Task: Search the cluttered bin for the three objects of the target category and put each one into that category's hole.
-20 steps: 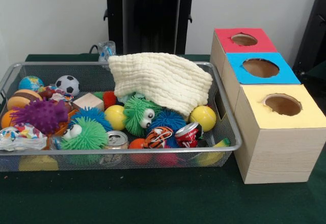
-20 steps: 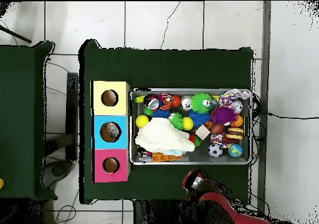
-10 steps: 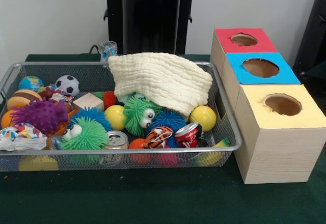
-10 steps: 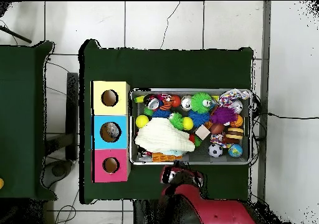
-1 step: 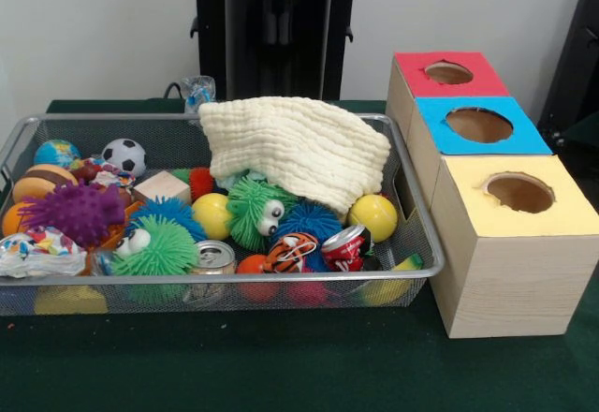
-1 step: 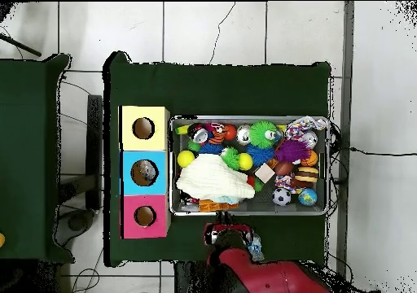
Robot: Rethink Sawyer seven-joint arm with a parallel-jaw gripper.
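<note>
Gripper (image 6: 221,232) sits just outside the wire bin (image 6: 329,176); it is nearly closed. Inside, a cream cloth (image 5: 298,146) covers some toys.

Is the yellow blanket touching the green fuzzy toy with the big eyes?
Touching. In the front view the cream cloth drapes down onto the top of the green fuzzy toy, with its lower edge lying over the toy's spikes and no gap between them.

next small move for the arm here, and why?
Probably bring the gripper forward over the bin toward the cream cloth. The arm sits just outside the bin's rim, holding nothing visible, and the cloth drapes over a corner of the clutter, hiding whatever toys lie beneath.
</note>
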